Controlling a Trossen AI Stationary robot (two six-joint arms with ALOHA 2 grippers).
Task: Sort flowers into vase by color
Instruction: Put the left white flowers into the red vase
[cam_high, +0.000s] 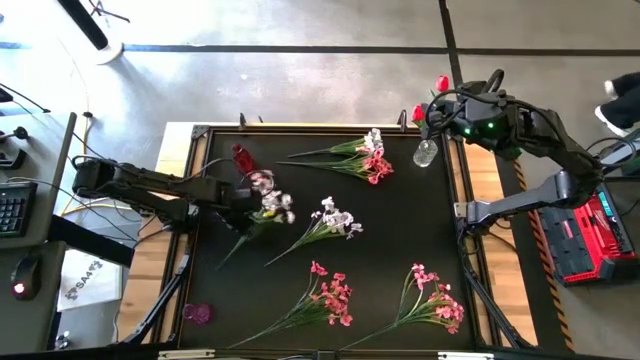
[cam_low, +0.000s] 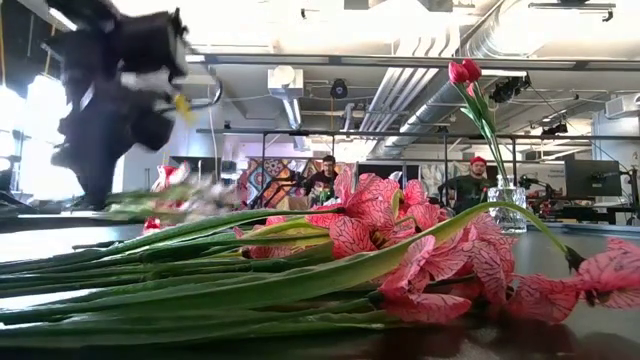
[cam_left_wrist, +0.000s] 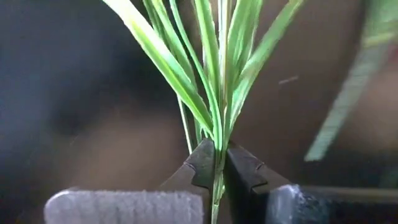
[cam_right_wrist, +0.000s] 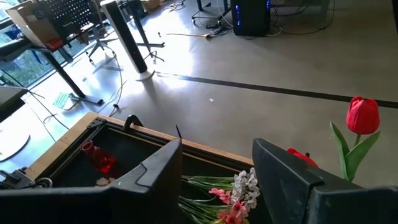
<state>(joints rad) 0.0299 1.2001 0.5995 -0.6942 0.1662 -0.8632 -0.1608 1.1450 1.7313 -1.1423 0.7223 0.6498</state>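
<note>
flowers: white spray (cam_high: 272, 205) near the black mat's (cam_high: 400, 240) left side, stem pinched in the closed left gripper (cam_left_wrist: 217, 171). right gripper (cam_right_wrist: 217, 180), jaws apart and empty, hovers by the glass vase (cam_high: 426, 152) holding red tulips (cam_high: 441, 84). "saafs" reads on a floor sheet (cam_high: 82, 288). concrete floor, open workshop behind.

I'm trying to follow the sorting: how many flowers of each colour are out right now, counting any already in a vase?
White-blossom artificial sprays on green stems: 3
Pink-blossom artificial sprays on green stems: 3
Red tulip-like blooms, standing in the clear glass vase: 2
Total: 8
</note>
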